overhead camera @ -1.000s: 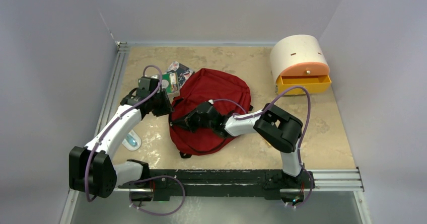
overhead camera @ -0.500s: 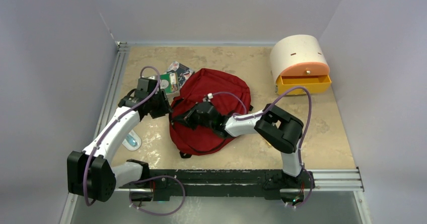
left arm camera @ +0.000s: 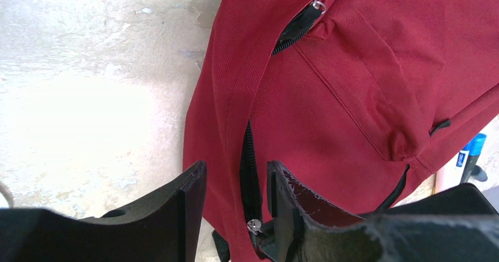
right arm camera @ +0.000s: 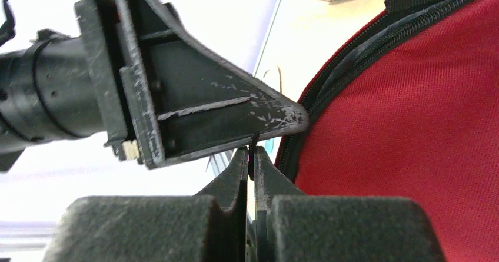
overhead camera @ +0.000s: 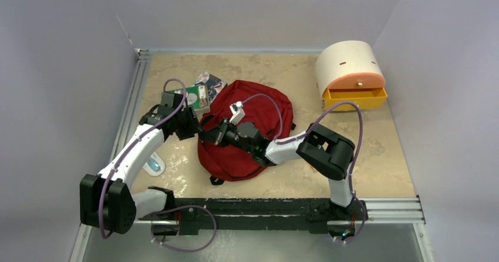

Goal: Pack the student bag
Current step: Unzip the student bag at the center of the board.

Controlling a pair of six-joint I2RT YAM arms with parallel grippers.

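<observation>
- Top external view puts the bag [overhead camera: 253,106] flat on the surface [overhead camera: 294,73], left of middle, with books [overhead camera: 203,91] just beyond its far-left corner and a drawer box [overhead camera: 350,73] well apart at the far right.
- Both hands meet at the bag's left edge: the left hand [overhead camera: 193,126] comes in from outside and the right hand [overhead camera: 210,134] reaches across the red fabric. That is where the zip runs, so the step in hand looks like opening the bag before anything goes in.
- From above, neither hand's state can be read.
- Left wrist view settles one. Its fingers stand partly apart and hold nothing, straddling the zip track [left arm camera: 249,168], with a metal slider [left arm camera: 254,225] low between them.
- That view also shows a second slider [left arm camera: 318,6] further along the seam and a blue-capped pen [left arm camera: 471,156] past the bag's edge.
- Right wrist view settles the other. Its fingers are pinched together on a thin black strip [right arm camera: 253,139], probably a zip pull, with one left finger [right arm camera: 223,115] touching or nearly touching the tips.
- Grey lining is visible only in a narrow gap between the zip's edges, so I judge the bag barely open and nothing packed yet.
</observation>
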